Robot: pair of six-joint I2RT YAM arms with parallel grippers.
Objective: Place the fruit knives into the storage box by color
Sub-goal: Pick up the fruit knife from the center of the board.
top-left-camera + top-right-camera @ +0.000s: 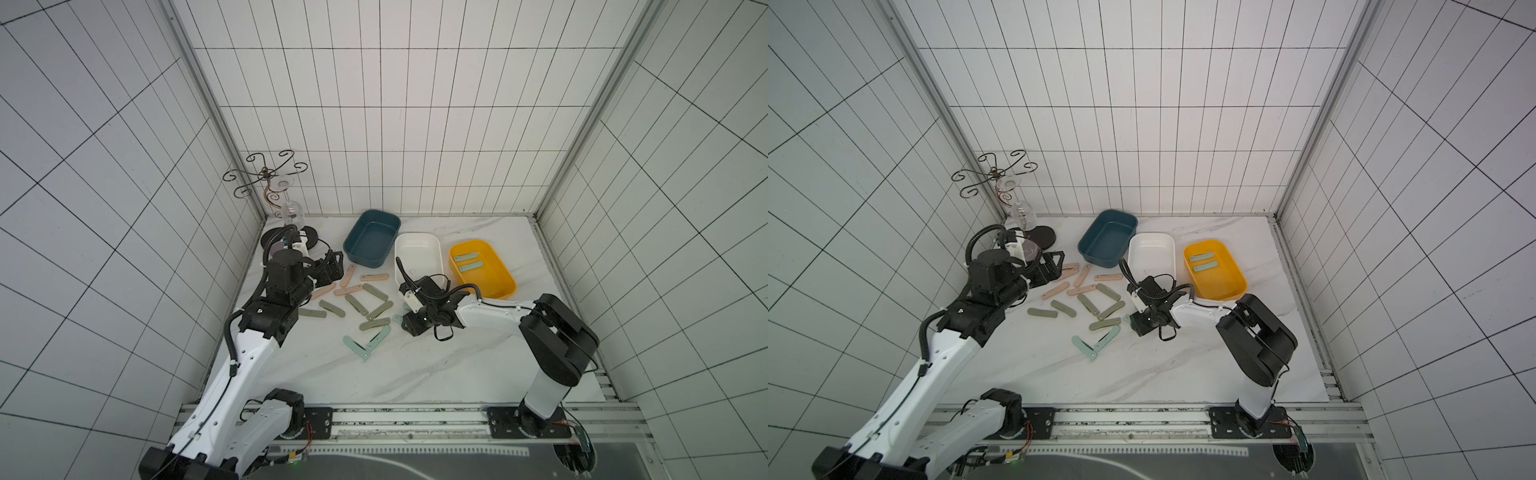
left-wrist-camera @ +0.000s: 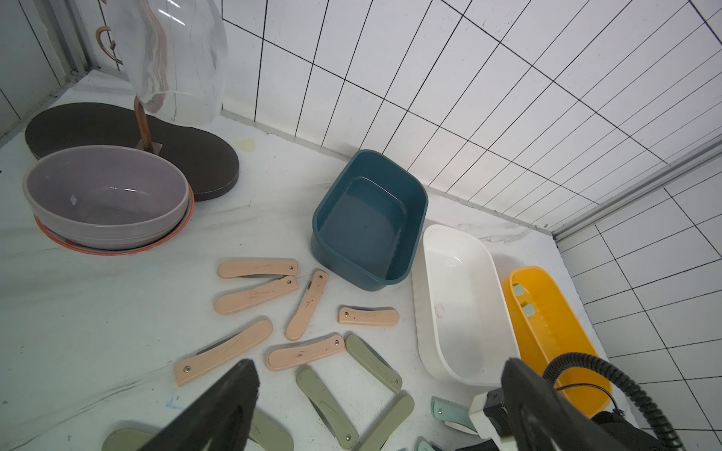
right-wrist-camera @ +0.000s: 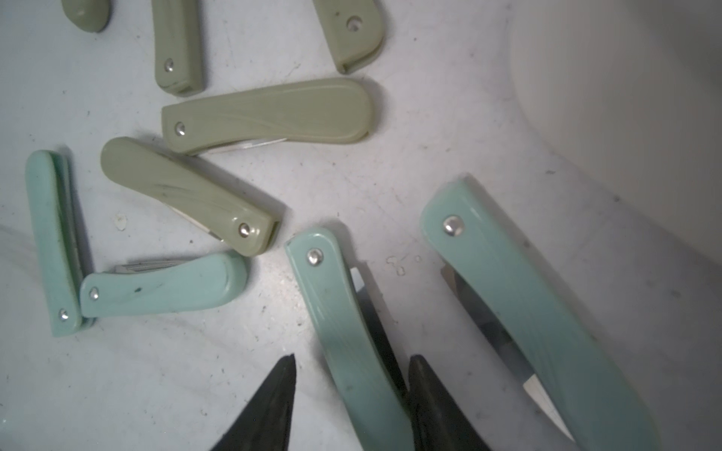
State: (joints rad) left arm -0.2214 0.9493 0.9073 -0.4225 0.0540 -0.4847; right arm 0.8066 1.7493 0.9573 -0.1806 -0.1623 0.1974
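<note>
Lab test cell, gridded walls [image 1: 374,104], aluminium frame [image 1: 212,104]

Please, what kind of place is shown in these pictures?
Probably a robot test cell styled as a kitchen: white tiled walls in an aluminium frame, a marble-look tabletop, and two robot arms bolted to a front rail.

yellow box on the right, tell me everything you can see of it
The yellow box is a rounded oblong tub, smooth and glossy like plastic, with an open top and sloping walls. It stands upright on the marble table, the rightmost of three tubs, close beside the white box with a narrow gap showing in both top views. Two mint knives lie flat side by side at its far end; the rest of its floor is bare.
</note>
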